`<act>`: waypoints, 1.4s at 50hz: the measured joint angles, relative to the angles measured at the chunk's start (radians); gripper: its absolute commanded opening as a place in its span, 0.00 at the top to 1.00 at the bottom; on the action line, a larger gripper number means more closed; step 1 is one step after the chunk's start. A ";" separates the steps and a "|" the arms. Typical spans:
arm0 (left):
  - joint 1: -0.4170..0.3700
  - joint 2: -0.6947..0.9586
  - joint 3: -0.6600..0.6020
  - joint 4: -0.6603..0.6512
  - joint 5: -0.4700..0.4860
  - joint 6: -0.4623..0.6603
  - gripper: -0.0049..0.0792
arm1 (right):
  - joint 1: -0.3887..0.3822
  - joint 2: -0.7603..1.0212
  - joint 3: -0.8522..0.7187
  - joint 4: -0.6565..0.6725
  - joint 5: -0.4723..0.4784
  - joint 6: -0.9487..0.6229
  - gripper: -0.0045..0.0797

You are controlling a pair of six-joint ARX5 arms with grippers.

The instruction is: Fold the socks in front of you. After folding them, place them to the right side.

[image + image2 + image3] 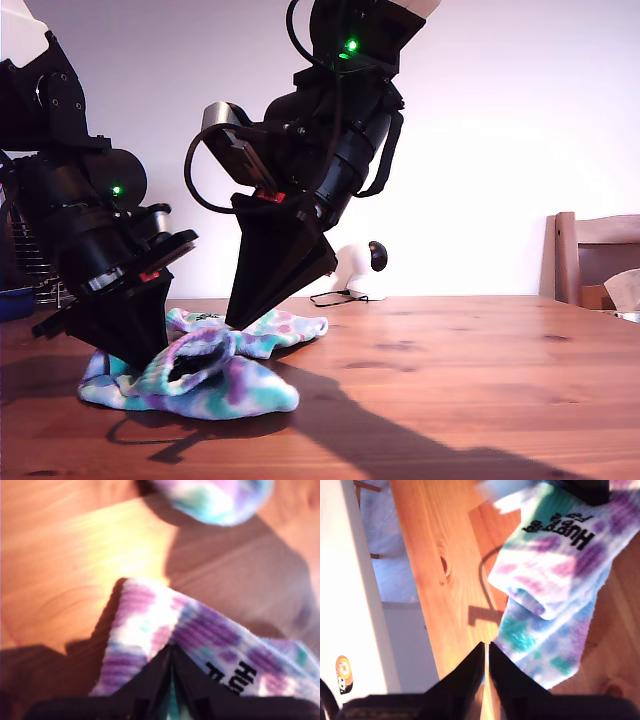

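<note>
Now, exterior view: the wooden table point(450, 380) is brown and knotted, sunlit, with long arm shadows across it. Behind it are a plain white wall point(500, 120), a small white device point(356, 266) with a cable at the table's far edge, and a wooden chair point(595, 255) at this view's right. The socks point(230, 385) lie bunched at this view's left. Our first gripper point(138, 358) presses into them; our second gripper point(238, 322) points down just behind them.

First wrist view: the first gripper point(171, 647) is clamped on a ribbed, lettered cuff of the socks point(165, 615), with bare sunlit table point(60, 580) beyond.

Second wrist view: the second gripper point(486, 646) has its jaws together, holding nothing, over the table point(430, 555) near its edge. The socks point(555, 580) lie just beside it.
</note>
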 measured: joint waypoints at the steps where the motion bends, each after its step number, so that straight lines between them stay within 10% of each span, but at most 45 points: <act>1: 0.000 0.000 0.000 0.004 0.000 0.000 0.97 | 0.000 0.000 0.000 0.002 0.002 0.000 0.92; 16: -0.003 0.013 0.000 0.105 -0.002 -0.337 0.97 | -0.001 0.000 0.000 0.048 0.172 0.001 0.91; 29: -0.031 0.013 0.006 0.109 -0.037 -0.457 0.97 | -0.012 0.000 0.000 0.130 0.265 0.188 0.71; 43: -0.072 0.013 0.009 0.135 -0.065 -0.576 0.97 | -0.087 0.000 0.000 0.154 0.192 0.581 0.62; 70: -0.089 0.019 0.010 0.151 -0.041 -0.602 0.97 | -0.090 0.000 0.000 0.154 0.085 0.673 0.61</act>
